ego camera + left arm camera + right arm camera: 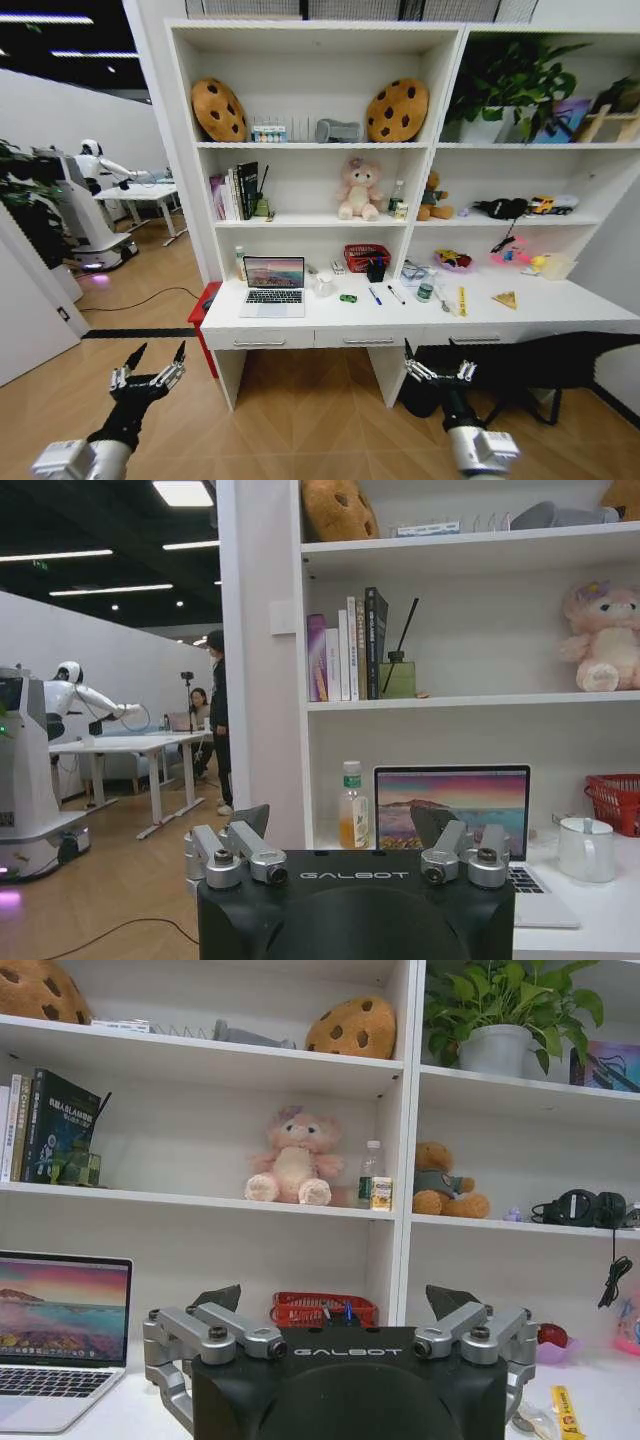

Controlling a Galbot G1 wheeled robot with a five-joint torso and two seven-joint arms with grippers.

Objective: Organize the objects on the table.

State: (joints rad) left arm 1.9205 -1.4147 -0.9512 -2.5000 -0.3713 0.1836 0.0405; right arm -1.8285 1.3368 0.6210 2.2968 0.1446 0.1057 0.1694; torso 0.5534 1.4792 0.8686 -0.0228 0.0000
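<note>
On the long white table (570,308) an open silver laptop (273,286) stands at the left. To its right lie a tiny green toy car (348,298), a blue pen (374,296), a black pen (396,294) and a small clear bottle (425,291). My left gripper (150,364) and right gripper (437,366) hang open and empty below the desk front, well short of it. The left wrist view has the left gripper (340,825) facing the laptop (455,815). The right wrist view has the right gripper (335,1300) with the laptop (60,1335) off to one side.
A white mug (325,285), red basket (365,257) and black pen cup (376,270) stand at the desk's back. Yellow bits (506,299) lie at the right. Shelves above hold cookie cushions, plush bears, books and a plant. A red box (205,305) sits beside the desk; another robot (85,205) stands far left.
</note>
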